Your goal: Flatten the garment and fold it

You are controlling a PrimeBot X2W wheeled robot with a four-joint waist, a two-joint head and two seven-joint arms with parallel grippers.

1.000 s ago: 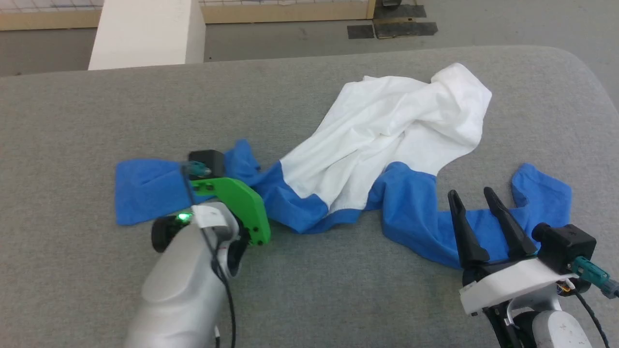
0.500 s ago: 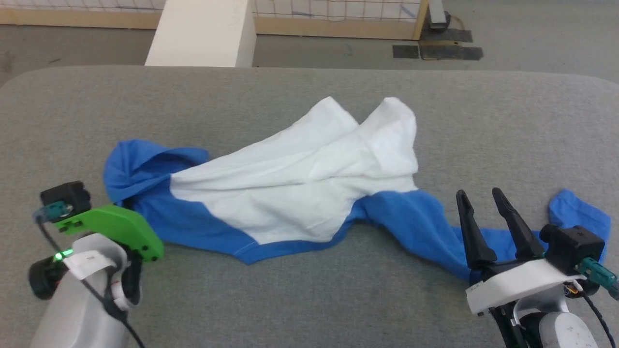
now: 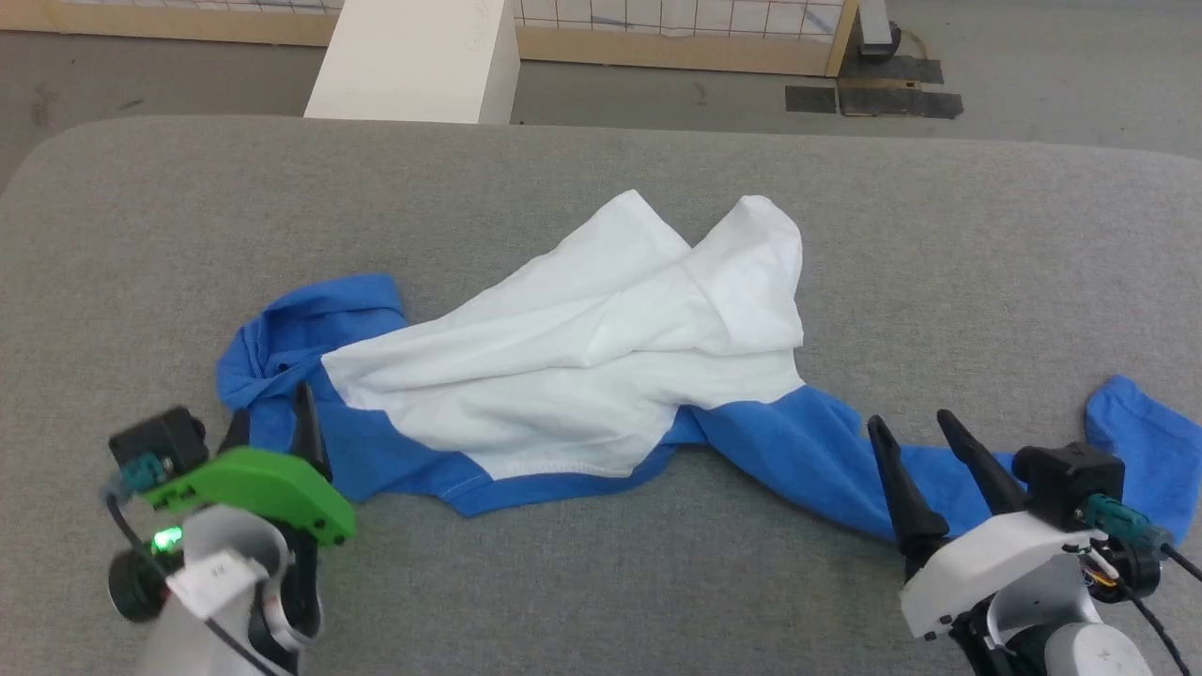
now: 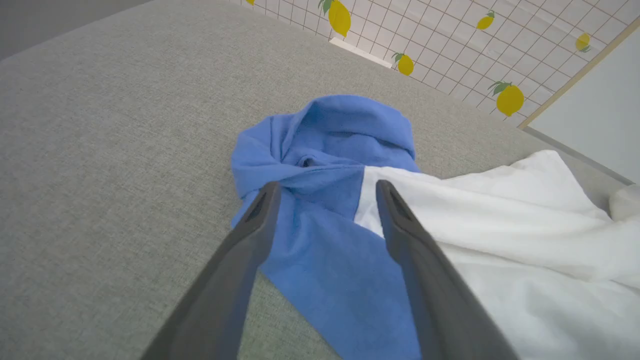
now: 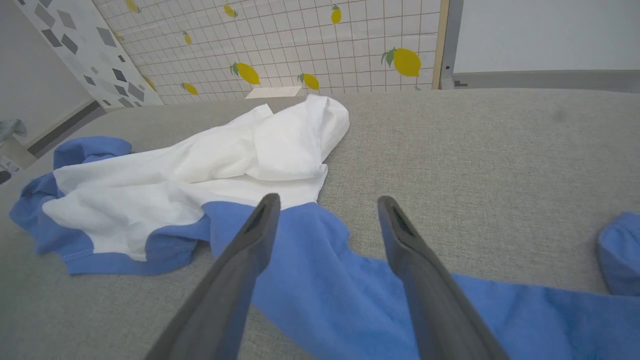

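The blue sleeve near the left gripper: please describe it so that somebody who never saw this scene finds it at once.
On the grey fabric surface lies the garment, white in the middle and blue at both ends. Follow it to the end by the left gripper: this sleeve is twisted into a rounded blue lump, whereas the other sleeve, by the right gripper, lies stretched out long.

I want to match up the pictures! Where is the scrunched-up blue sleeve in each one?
Head view: the scrunched blue sleeve lies left of centre, just above the left gripper.
Left wrist view: the sleeve is in the middle, just past the two dark fingers.
Right wrist view: the sleeve is at the far left.
Shared landmark: the garment's white body, right next to the sleeve in all three.
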